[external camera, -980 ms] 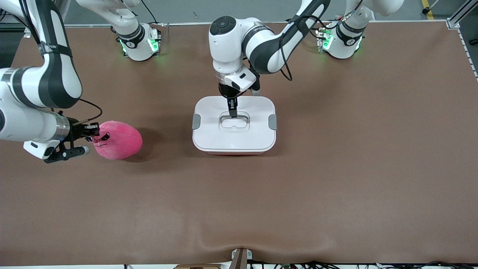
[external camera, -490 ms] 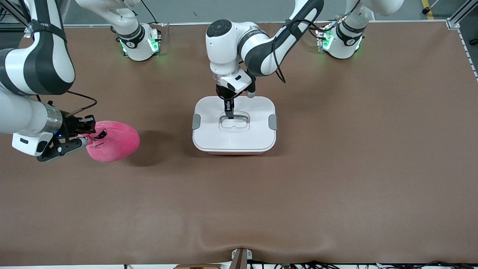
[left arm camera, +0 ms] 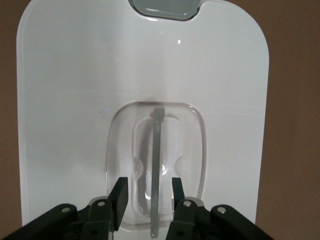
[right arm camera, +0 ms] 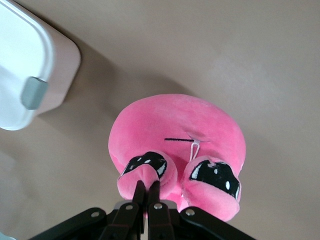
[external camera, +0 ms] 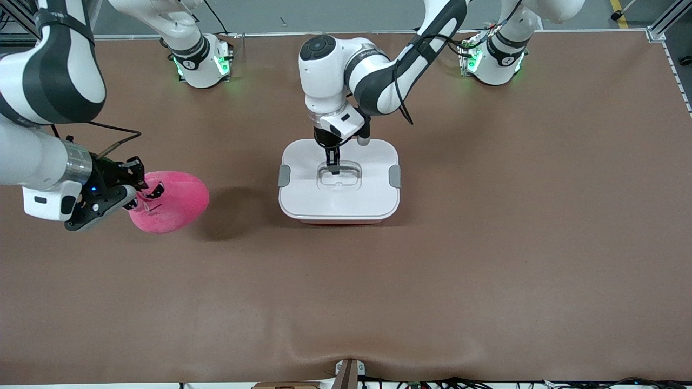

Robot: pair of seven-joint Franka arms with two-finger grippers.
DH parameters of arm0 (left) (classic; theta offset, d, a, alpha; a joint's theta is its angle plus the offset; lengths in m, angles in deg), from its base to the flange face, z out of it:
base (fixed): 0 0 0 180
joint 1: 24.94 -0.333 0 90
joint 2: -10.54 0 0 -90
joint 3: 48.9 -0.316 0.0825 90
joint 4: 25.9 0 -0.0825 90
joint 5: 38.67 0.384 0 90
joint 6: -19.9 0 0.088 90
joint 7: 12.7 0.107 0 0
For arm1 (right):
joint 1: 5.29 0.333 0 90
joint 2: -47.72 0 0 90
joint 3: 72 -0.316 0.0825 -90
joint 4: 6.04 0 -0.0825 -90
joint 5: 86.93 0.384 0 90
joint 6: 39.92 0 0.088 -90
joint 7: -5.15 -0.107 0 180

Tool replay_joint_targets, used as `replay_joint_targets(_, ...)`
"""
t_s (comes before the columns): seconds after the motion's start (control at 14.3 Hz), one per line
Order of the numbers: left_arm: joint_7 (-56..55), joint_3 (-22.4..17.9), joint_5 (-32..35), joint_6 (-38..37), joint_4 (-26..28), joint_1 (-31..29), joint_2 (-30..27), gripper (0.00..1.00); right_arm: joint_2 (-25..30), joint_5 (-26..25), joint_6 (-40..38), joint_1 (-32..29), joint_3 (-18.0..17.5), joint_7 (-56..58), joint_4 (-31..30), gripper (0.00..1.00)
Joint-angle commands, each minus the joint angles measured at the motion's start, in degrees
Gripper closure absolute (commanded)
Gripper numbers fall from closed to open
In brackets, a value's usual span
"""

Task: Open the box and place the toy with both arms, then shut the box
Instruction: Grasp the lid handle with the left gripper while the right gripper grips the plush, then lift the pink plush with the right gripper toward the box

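Right end effector [external camera: 141,190] pinching toy [external camera: 172,202] by eye flap; toy now lifted, tilted above desk [external camera: 486,243] at right arm's end. Left end effector [external camera: 333,165] narrowing astride handle [left arm camera: 157,170] of box [external camera: 339,183], not yet gripping. Lid still on; lift next.

Glossy plastic lid [left arm camera: 75,75] (clear handle [left arm camera: 158,165]), fuzzy plush toy [right arm camera: 175,130], matt table [external camera: 486,243].
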Motion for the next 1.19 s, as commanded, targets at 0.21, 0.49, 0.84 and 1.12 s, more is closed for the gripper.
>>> replay_joint_targets(0.21,-4.0,-0.2,2.3,1.1,-0.9,0.2,0.9,0.65,0.3,-4.4,-1.9,5.0,0.0,4.1,2.3,1.0)
replay_joint_targets(0.49,-4.0,-0.3,2.3,1.2,-1.1,0.1,0.9,0.69,0.3,-11.4,-1.8,10.3,-0.1,6.8,2.4,1.0)
replay_joint_targets(0.84,-4.0,-0.3,2.2,1.3,-1.1,0.0,1.0,0.8,0.0,-10.9,-1.2,10.9,-0.1,15.9,3.2,1.0)
replay_joint_targets(1.12,-3.8,-0.3,2.2,1.3,-1.1,0.0,1.0,0.92,0.0,-3.9,-1.8,6.8,0.3,20.4,4.3,1.0)
